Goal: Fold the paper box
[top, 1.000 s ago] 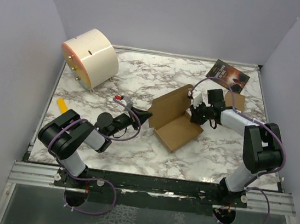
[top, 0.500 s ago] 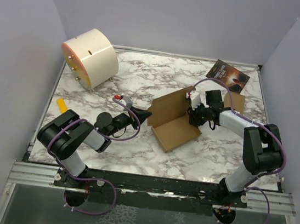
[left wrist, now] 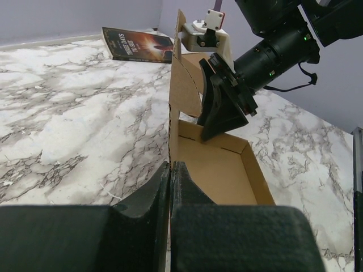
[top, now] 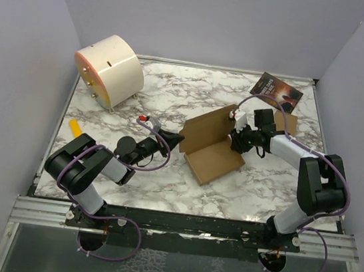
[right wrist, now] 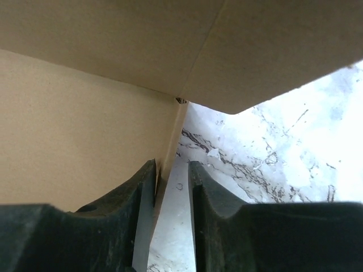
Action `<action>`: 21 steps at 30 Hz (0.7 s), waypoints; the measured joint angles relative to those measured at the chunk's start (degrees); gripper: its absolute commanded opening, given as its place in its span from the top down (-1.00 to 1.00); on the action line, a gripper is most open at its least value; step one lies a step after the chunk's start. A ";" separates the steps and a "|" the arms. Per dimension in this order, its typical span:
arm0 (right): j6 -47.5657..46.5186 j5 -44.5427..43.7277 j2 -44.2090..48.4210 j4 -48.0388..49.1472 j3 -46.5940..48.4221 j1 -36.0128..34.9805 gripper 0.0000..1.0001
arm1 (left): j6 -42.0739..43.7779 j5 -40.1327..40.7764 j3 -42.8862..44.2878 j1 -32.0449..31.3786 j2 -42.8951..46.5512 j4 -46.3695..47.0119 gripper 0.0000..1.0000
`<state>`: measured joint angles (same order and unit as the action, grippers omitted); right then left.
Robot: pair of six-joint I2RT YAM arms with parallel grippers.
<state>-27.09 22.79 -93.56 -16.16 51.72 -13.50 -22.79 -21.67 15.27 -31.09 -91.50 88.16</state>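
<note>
The paper box [top: 213, 155] is a brown cardboard tray in the middle of the table, with its back flap [top: 204, 128] raised. My left gripper [top: 177, 139] is at the box's left corner. In the left wrist view it [left wrist: 171, 173] is shut on the thin edge of the raised back flap. My right gripper [top: 236, 140] is at the box's right end. In the right wrist view it [right wrist: 172, 173] is open, and a cardboard wall edge [right wrist: 168, 150] stands in the gap beside the left finger [right wrist: 142, 187]. The left wrist view also shows the right gripper [left wrist: 220, 111] low over the tray floor [left wrist: 218, 173].
A cream drum-shaped object [top: 110, 69] stands at the back left. A dark booklet [top: 276, 91] lies at the back right, and a smaller brown box [top: 290, 123] sits behind the right arm. A yellow piece [top: 76, 127] lies near the left edge.
My right gripper has opened from shut and let go of the box wall. Its arm has shifted slightly to the right. The left gripper has kept its hold.
</note>
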 measured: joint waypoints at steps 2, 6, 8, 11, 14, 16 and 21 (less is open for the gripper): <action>0.20 -0.02 -0.15 0.35 -0.24 -0.07 0.89 | -0.02 0.00 0.00 0.00 0.00 0.00 1.00; 1.44 -0.90 -0.68 1.53 -0.42 -0.48 0.98 | -0.24 -0.42 0.02 -0.07 0.00 -0.02 1.00; 1.81 -1.75 -0.87 1.99 -0.42 -1.07 0.98 | -0.52 -0.63 0.02 -0.11 0.00 -0.02 1.00; 1.81 -2.95 -0.87 2.43 -0.42 -1.46 0.66 | -0.66 -0.76 0.02 -0.11 0.00 -0.04 1.00; 1.05 -2.89 -0.81 2.25 -0.37 -1.60 0.28 | -0.61 -0.74 0.02 -0.11 0.00 -0.04 1.00; 0.11 -2.54 -0.37 1.20 -0.37 -1.57 0.22 | -0.37 -0.72 0.04 -0.11 0.07 -0.02 1.00; -3.50 -0.79 2.80 -1.95 -0.37 -0.22 0.19 | 0.13 -0.57 0.04 0.00 0.37 0.00 1.00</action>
<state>-30.59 22.00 -90.76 -18.11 51.35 -13.72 -22.65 -22.24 15.31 -31.09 -91.13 88.16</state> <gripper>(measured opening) 0.400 0.018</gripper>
